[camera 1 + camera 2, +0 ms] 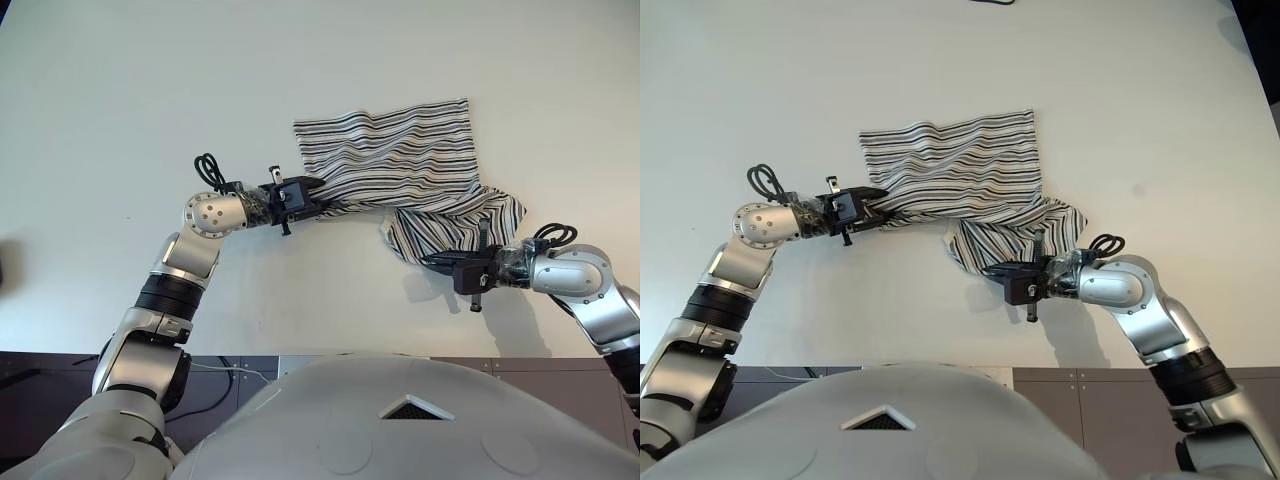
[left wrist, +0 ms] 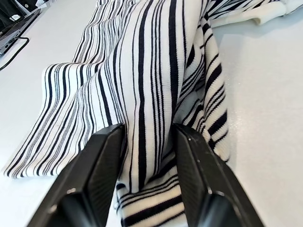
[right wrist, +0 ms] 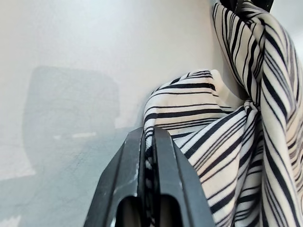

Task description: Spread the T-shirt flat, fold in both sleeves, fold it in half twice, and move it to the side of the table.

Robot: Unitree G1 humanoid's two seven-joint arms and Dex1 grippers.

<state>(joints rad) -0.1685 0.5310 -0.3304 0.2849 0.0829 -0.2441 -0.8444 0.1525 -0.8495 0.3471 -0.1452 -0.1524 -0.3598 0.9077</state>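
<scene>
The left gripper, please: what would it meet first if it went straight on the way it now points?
The T-shirt itself. The left gripper points toward the robot's right with a striped fold already between its fingers, so it would likely push further into that bunched cloth.

Left arm [image 1: 180, 265] and right arm [image 1: 590, 290]: silver shells, black bands at the joints. Left wrist cap [image 1: 210, 213] is round, silver, dotted with small holes. Black looped cable [image 1: 208, 170] at each wrist. Left tool [image 1: 318, 198] and right tool [image 1: 432, 262] are matte black, with two flat fingers [image 2: 94, 175].
</scene>
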